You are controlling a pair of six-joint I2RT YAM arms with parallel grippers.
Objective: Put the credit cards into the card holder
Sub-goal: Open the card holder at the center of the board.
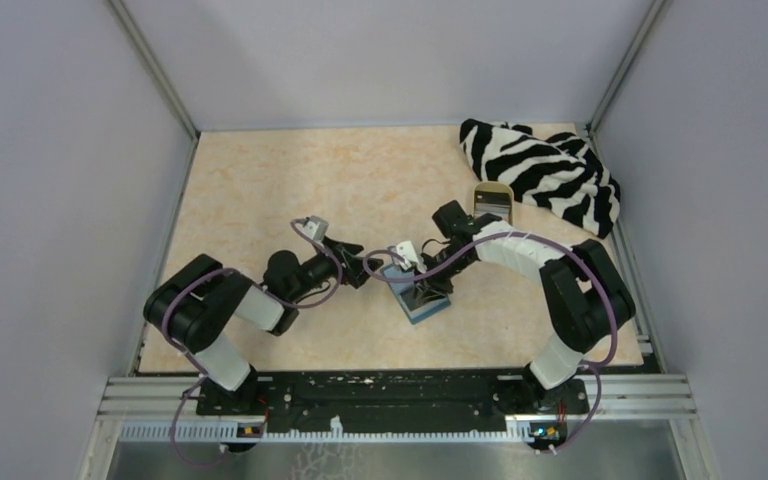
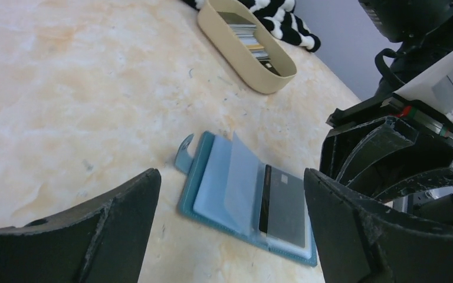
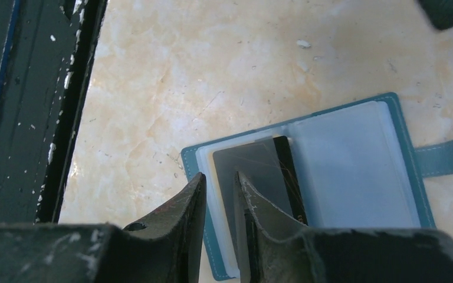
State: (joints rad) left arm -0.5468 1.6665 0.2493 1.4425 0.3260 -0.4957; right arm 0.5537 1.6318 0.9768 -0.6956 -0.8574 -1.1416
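Card holder (image 2: 196, 177) lies open and flat on the surface (image 2: 65, 88), mid-scene between the two arm tips, with its clear sleeves fanned up. One grey card (image 3: 253, 156) with a black stripe sits in the sleeve on the half nearest the right arm. Left fingers (image 2: 112, 224) are spread wide, holding nothing, hanging just left of the holder. Right fingers (image 3: 177, 218) are drawn close, with only a thin slot between them, right over the card's outer edge. I can't tell whether they pinch the card or the sleeve. Tan tray (image 2: 271, 76) sits far right with more credit cards (image 2: 245, 29) in it, beside the zebra cloth (image 1: 545, 165).
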